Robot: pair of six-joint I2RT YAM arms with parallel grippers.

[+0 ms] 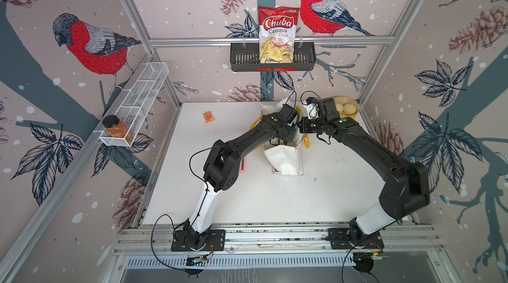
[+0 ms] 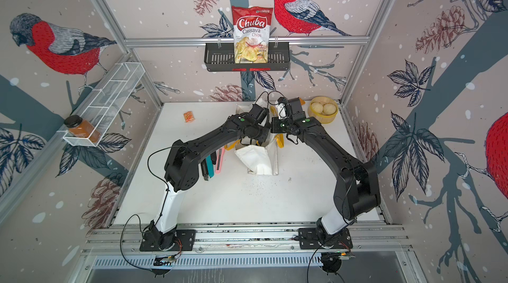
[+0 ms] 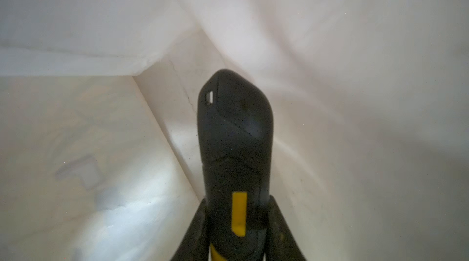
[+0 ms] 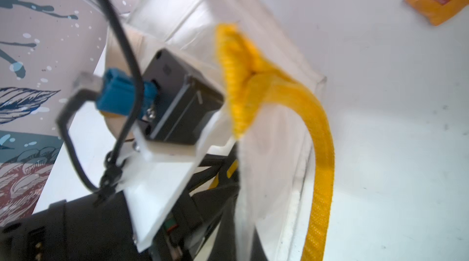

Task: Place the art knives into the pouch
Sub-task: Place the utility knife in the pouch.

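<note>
- Two fingers (image 3: 278, 219) of the left gripper (image 3: 238, 200) clamp the art knife (image 3: 233, 125) by its sides; the knife has a black body with a yellow stripe.
- The art knife hangs inside the pouch (image 3: 355, 69), with white fabric walls and folds around it.
- The right gripper (image 1: 302, 128) is clenched at the pouch mouth, just beside the left wrist. Its fingers are hidden, so what it pinches cannot be told. A bunched yellow handle (image 4: 238, 77) and the lifted rim lie close to its camera.
- The pouch (image 1: 283, 160) lies mid-surface (image 1: 330, 199), toward the far edge, under both wrists.
- Three spare knives (image 2: 210, 164), black, teal and pink, lie side by side just left of the pouch, partly under the left forearm.
- At the far right corner is a yellow bowl (image 2: 323, 119) of pale round buns.
- Near the far edge, left of the pouch, is an orange packet (image 1: 208, 116).
- On the back wall a chips bag (image 1: 277, 34) stands in a black basket (image 1: 244, 58).
- On the left wall a jar (image 1: 118, 129) sits in a white wire rack (image 1: 143, 89).
</note>
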